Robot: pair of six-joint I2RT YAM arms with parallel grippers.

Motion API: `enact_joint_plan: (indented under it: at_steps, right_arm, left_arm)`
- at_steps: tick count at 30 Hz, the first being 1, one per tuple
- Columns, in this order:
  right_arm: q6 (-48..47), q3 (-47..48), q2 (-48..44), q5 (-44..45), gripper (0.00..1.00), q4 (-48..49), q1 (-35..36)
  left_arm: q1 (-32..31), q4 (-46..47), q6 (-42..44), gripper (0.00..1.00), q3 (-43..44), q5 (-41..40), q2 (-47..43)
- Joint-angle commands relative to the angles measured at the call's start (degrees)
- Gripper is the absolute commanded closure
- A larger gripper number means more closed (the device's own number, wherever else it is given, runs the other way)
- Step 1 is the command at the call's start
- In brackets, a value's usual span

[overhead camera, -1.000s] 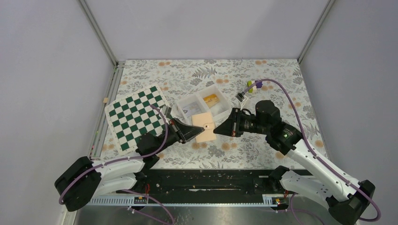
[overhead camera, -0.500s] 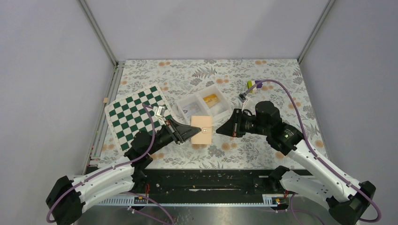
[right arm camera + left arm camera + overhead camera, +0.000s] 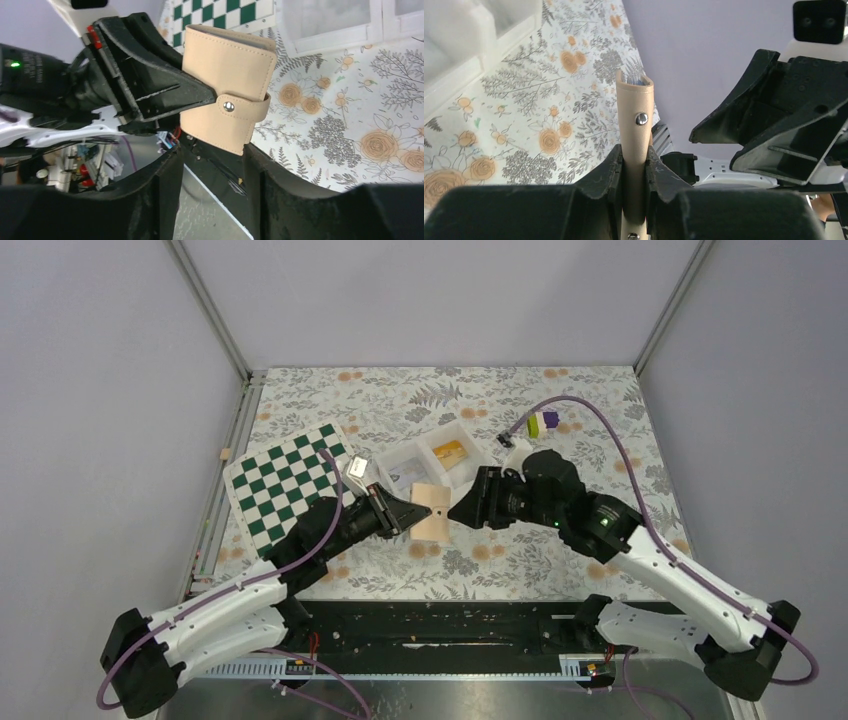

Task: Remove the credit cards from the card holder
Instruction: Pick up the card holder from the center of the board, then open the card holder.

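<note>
The card holder (image 3: 432,512) is a tan booklet, closed by a strap with a metal snap (image 3: 228,106), and it hangs above the floral table. My left gripper (image 3: 405,512) is shut on its left edge; the left wrist view shows both fingers pressed on the holder (image 3: 635,115). My right gripper (image 3: 462,508) is open, and its fingertips are beside the holder without squeezing it. The credit cards are hidden inside; only a pale blue sliver (image 3: 634,79) shows at the holder's far end.
A white two-compartment tray (image 3: 430,462) stands just behind the holder, with a yellow item (image 3: 449,451) in its right compartment. The green-and-white chequered board (image 3: 290,485) lies to the left. A small purple and green object (image 3: 547,422) sits at the back right.
My right gripper has opened beside the holder's right edge. My left arm has lowered the holder and carried it slightly back toward the tray.
</note>
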Motion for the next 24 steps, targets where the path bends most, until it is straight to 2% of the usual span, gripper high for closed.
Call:
enact_joint_plan:
  at_steps: [1,3,6,11,20,24]
  right_arm:
    - [-1.9,3.5,5.4,9.9,0.44,-2.2,4.1]
    - [-3.2,5.3,7.9,14.1,0.39,-3.7,6.8]
    - [-5.5,7.0,10.9,19.6,0.39,-4.9,9.6]
    - [-7.2,7.5,14.1,19.3,0.43,-3.1,10.7]
    - [-7.7,8.1,17.9,20.8,0.44,-2.1,13.3]
    - [-8.3,9.1,19.3,26.2,0.52,-4.9,14.8]
  left_arm:
    - [-0.6,-3.1,-2.1,1.00,2.7,-1.7,0.6]
    - [-0.7,-3.2,-3.3,1.00,2.4,-1.3,0.4]
    - [-0.9,-3.7,-4.7,1.00,2.6,-0.5,0.0]
    - [-1.2,-1.8,-7.1,1.00,2.0,0.8,-1.1]
    - [-1.7,-1.7,-8.5,1.00,2.2,1.4,-1.4]
    - [-1.7,-1.6,-8.9,1.00,2.3,1.8,-1.4]
